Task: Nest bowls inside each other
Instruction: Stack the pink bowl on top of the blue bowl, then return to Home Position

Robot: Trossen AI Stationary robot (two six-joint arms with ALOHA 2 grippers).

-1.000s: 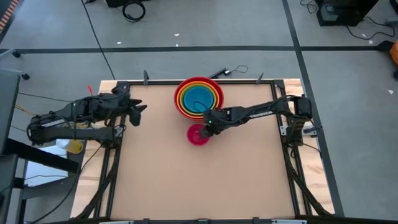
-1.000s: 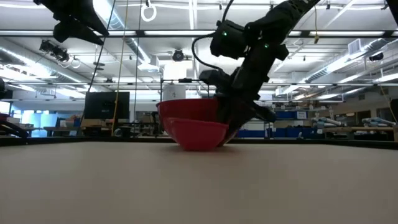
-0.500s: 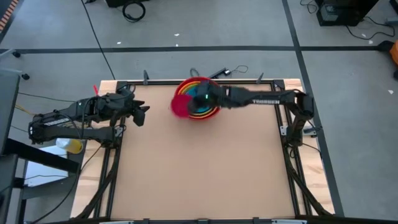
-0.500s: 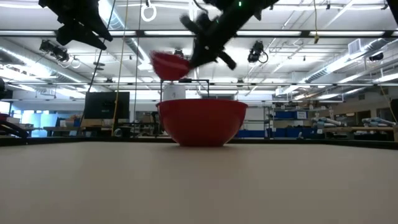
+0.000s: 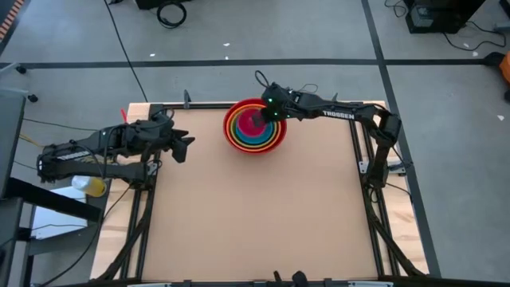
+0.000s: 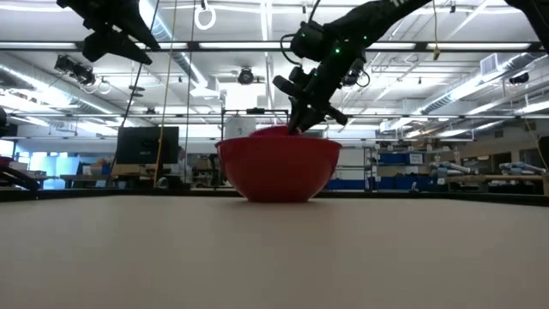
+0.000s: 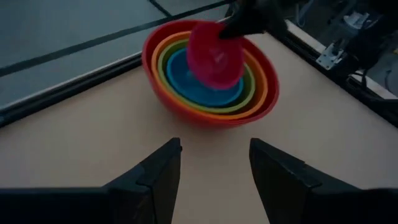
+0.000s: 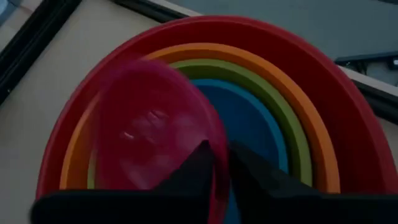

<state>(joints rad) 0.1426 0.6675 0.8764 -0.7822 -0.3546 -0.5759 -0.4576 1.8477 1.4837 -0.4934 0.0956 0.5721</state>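
A stack of nested bowls [image 5: 253, 131] stands near the table's far edge: red outermost [image 8: 348, 112], then orange, green and blue [image 8: 255, 124]. A small pink bowl [image 5: 253, 121] hangs tilted over the stack's inside, and my right gripper [image 5: 266, 119] is shut on it. In the low view only the pink bowl's top [image 6: 271, 131] shows above the red rim. My left gripper [image 5: 185, 147] hovers open over the table's left part, pointing at the stack, with nothing between its fingers [image 7: 155, 174]. My right gripper pinches the pink bowl's rim [image 8: 211, 134] between its two fingers [image 8: 186, 177], one on each face of the wall. The fingers slant down from the table's right and far side. The bowl is tilted and hangs inside the stack, above the blue bowl; I cannot tell whether it touches it.
The table's black frame rail [image 5: 319, 104] runs just behind the stack, with a cable [image 5: 295, 91] beyond it. A yellow object [image 5: 96, 187] sits off the left edge. The tabletop [image 5: 255, 215] lies bare toward the near edge.
My right gripper has lifted the pink bowl off the table in front of the stack, swung it up and toward the far edge, and brought it down into the stack. The bowl has tipped further. The stack has stayed put.
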